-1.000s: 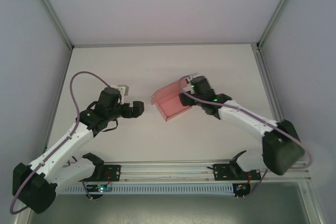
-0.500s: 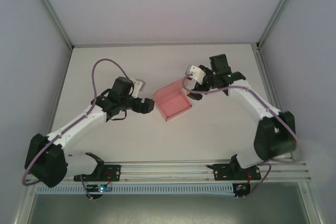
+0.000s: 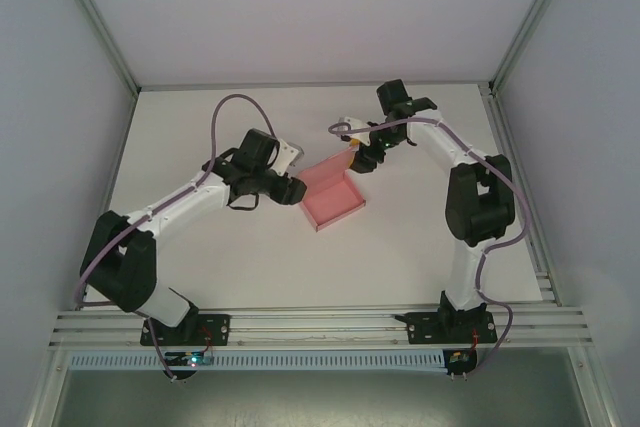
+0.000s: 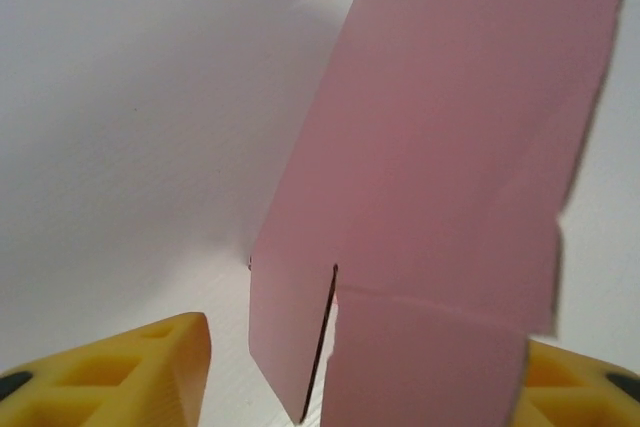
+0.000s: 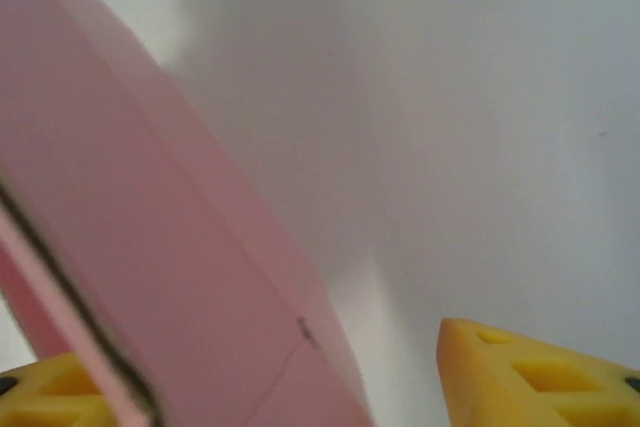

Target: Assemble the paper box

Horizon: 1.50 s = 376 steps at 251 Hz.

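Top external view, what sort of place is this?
Probably a lab robot cell: a white table, plain walls on aluminium frame posts, and two robot arms bolted to a rail.

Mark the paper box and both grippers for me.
paper box (image 3: 332, 199): top external view, middle of its flat pink panel.
left gripper (image 3: 297, 190): top external view, between its fingertips at the box's left edge.
right gripper (image 3: 356, 157): top external view, between its fingertips at the box's far corner.
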{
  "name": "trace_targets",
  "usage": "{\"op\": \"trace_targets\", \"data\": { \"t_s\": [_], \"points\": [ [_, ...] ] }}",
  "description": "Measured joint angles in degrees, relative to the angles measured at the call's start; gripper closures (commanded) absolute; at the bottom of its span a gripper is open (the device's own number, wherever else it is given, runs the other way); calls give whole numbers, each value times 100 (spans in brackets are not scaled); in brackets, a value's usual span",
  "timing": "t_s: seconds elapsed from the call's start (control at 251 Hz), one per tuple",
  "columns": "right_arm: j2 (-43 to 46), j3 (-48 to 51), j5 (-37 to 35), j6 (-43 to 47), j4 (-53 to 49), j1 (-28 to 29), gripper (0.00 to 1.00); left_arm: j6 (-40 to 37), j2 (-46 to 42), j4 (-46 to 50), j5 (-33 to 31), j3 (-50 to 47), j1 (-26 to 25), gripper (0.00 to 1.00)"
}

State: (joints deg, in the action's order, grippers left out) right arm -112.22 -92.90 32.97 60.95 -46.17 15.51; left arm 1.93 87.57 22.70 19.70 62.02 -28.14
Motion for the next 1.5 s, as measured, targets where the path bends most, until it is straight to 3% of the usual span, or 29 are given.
{"op": "trace_targets", "data": {
  "t_s": [0.084, 0.164, 0.319, 0.407, 0.583, 0.682, 0.89, 1.073, 1.289, 1.5],
  "points": [
    [-2, -17, 24, 90, -291, 0, 69, -79, 157, 85, 0, 122, 0, 63],
    [-2, -37, 55, 127, -448, 0, 75, -133, 275, 160, -2, 254, 0, 70],
    [-2, -37, 81, 107, -597, 0, 99, -177, 352, 236, -26, 391, 0, 86],
    [-2, -37, 83, -17, -597, 0, 100, -142, 352, 262, -133, 426, -4, 97],
    [297, 404, -142, -929, 68, 111, 100, 179, 369, 435, -824, 623, -166, 100],
    [732, 887, -597, -2090, 879, 293, 100, 568, 372, 411, -1287, 734, -275, 100],
    [1585, 2079, -2345, -5010, 2623, 898, 100, 1517, 483, 22, -2291, 787, -551, 100],
    [1694, 2800, -3394, -6846, 3427, 1401, 100, 2402, 946, -221, -2898, 879, -632, 100],
    [1694, 3045, -4155, -8231, 4070, 1729, 100, 3309, 1099, -599, -3399, 907, -697, 100],
    [1694, 3300, -4616, -8996, 4638, 1853, 100, 3521, 1126, -949, -3759, 774, -863, 100]
  ]
}}
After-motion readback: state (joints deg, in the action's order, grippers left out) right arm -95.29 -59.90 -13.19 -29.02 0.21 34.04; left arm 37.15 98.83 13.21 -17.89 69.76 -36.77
